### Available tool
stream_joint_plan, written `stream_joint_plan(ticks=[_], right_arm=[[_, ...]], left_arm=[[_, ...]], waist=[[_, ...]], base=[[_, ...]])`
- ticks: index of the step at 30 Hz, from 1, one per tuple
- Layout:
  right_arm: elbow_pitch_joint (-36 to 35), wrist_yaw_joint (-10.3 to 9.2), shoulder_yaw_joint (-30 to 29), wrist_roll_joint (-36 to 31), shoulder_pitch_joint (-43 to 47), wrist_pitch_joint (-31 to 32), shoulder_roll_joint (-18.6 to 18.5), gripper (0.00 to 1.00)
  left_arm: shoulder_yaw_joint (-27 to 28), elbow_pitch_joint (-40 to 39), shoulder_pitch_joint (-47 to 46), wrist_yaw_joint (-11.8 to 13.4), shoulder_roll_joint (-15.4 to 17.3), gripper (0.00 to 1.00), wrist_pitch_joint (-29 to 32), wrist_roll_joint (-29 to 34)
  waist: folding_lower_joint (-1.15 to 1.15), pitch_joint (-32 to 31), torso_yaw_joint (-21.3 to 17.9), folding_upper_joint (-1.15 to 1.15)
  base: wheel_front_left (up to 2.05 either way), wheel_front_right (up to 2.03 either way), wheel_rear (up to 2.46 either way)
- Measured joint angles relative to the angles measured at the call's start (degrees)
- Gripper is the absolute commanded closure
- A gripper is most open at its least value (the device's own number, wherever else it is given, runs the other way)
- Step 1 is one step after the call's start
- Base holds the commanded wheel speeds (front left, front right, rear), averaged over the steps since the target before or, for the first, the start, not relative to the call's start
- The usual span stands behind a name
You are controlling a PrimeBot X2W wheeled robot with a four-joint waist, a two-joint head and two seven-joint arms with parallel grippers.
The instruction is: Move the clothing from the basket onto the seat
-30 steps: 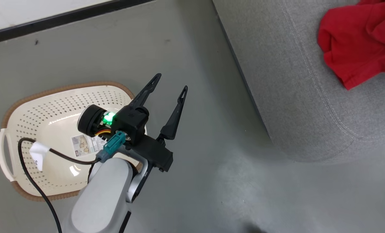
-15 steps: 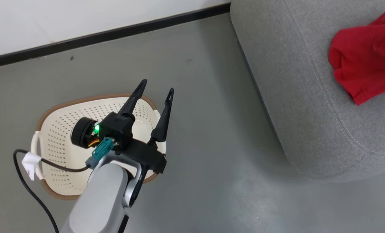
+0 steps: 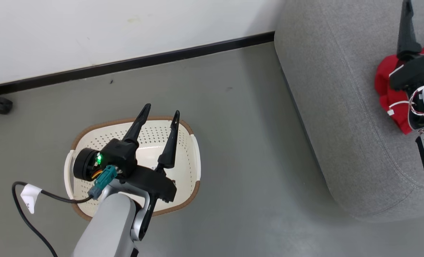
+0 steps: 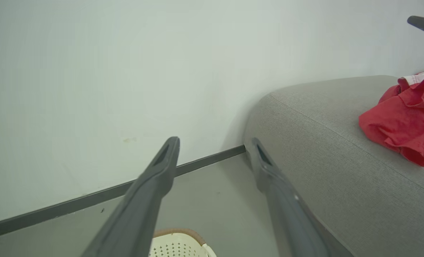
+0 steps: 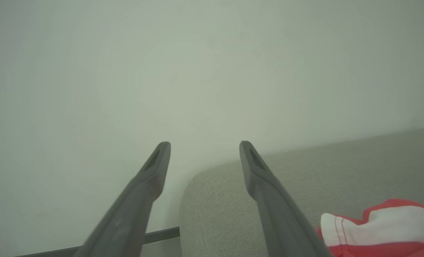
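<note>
Left gripper (image 3: 162,109) fingers spread, empty, above the cream basket (image 3: 194,150). Right gripper (image 5: 204,143) fingers spread, empty, close over the red clothing (image 3: 383,80) lying on the grey sofa seat (image 3: 340,107). Could snag loose fabric on withdrawing and drag it off the rounded edge.

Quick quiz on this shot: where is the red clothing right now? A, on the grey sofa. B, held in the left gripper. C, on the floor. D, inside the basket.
A: the red clothing lies on the grey sofa, while the visible part of the basket shows no red and the left gripper is open with nothing between its fingers.
</note>
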Motion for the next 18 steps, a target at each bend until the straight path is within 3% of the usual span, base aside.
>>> stream_joint_plan(ticks=[18], right_arm=[[-5.31,1.98,5.26,-0.24,8.25,0.00,5.44,0.00]], left_arm=[[4.78,1.46,3.39,3.02,1.40,0.00,-1.02,-2.01]], waist=[[0.00,-5.58,2.65,0.00]], base=[[0.00,0.00,0.00]])
